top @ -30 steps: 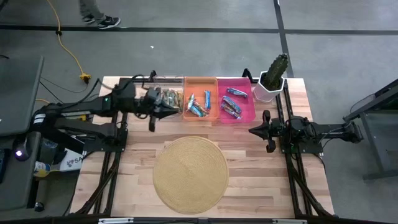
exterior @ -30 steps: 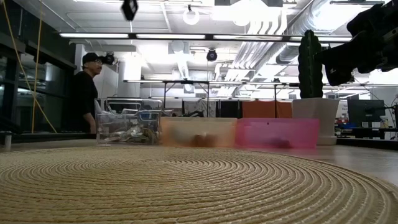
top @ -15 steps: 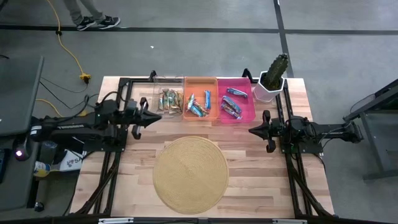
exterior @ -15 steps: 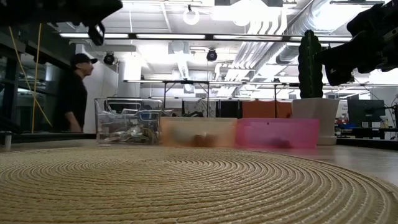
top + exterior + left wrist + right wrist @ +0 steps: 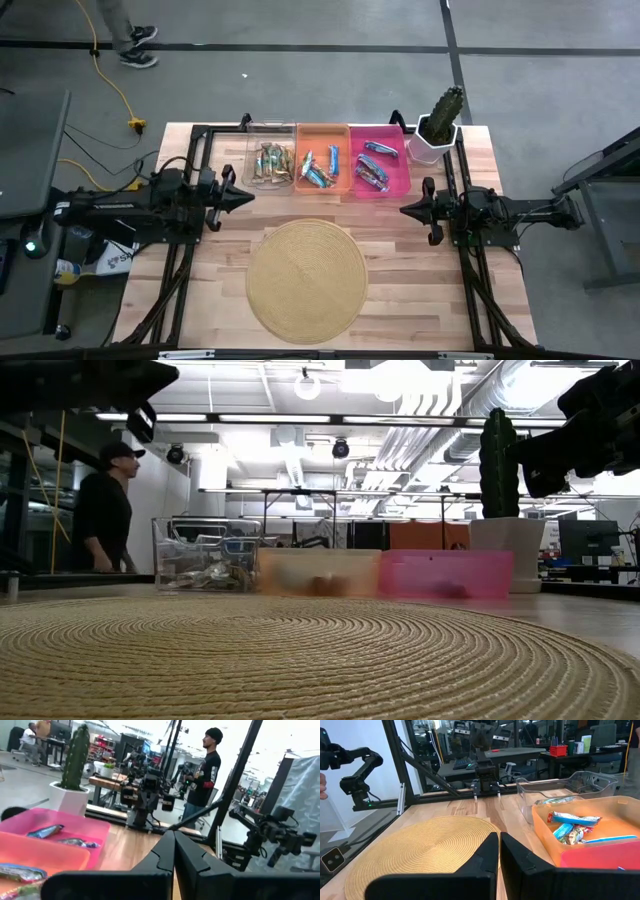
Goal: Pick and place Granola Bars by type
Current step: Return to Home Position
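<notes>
High view: my left gripper [image 5: 247, 195], clenched empty, hangs apart from the bins [image 5: 322, 127] holding the sorted Granola Bars [image 5: 318, 170], right gripper [image 5: 404, 211] parked closed opposite, so I judge only homing remains.

Your left arm [image 5: 120, 203] comes in level across the left edge of the bench [image 5: 430, 280] and points toward the right side. Its left gripper [image 5: 247, 196] sits just inside that edge, in the back half. The fingers [image 5: 162, 855] are pressed together and hold nothing. Your right arm [image 5: 510, 212] reaches in level across the right edge, facing the other arm. The right gripper [image 5: 404, 211] is empty, with its fingers [image 5: 485, 857] closed to a hairline. The two grippers are well apart.
</notes>
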You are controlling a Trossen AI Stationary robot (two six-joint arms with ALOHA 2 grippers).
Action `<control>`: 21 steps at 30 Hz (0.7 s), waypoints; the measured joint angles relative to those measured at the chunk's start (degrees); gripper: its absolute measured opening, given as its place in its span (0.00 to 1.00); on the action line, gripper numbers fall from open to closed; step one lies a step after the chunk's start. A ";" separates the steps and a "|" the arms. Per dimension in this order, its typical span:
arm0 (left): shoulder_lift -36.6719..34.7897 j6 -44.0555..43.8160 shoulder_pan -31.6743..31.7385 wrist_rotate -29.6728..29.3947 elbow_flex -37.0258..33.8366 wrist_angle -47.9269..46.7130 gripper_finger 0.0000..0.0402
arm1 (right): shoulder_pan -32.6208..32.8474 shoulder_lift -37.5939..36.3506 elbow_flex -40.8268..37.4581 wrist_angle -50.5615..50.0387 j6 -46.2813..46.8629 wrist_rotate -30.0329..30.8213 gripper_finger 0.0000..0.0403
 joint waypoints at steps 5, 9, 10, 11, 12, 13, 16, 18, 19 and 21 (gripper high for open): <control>-0.01 2.21 -6.55 -7.10 -1.59 0.33 0.00 | 0.01 0.00 0.00 0.00 -0.02 0.00 0.00; -0.09 5.82 -10.94 -14.21 -1.59 0.61 0.00 | 0.01 0.00 0.00 0.00 0.00 -0.01 0.00; -0.09 6.76 -11.76 -15.24 -1.59 0.50 0.00 | 0.01 0.00 0.00 0.00 -0.02 0.00 0.00; -0.09 7.73 -12.50 -16.03 -1.59 0.08 0.00 | 0.01 0.00 0.00 0.00 -0.02 -0.01 0.00; -0.09 8.45 -13.16 -16.31 -1.59 -0.52 0.00 | 0.01 0.00 0.00 0.00 0.00 -0.01 0.00; -0.09 9.01 -13.69 -16.44 -1.60 -1.04 0.00 | -0.01 0.00 0.00 0.00 -0.02 0.01 0.00; -0.09 10.10 -14.59 -15.60 -2.56 0.19 0.00 | 0.01 0.00 0.00 0.00 -0.01 -0.01 0.00; -0.14 10.17 -14.45 -15.02 -3.88 1.68 0.00 | 0.01 0.00 0.00 0.00 0.00 -0.01 0.00; -0.13 10.12 -14.43 -15.00 -4.53 2.29 0.00 | 0.01 0.00 0.00 0.00 0.00 0.00 0.00; -0.13 10.53 -14.41 -15.02 -5.70 3.77 0.00 | -0.01 0.00 0.00 0.00 0.00 0.01 0.00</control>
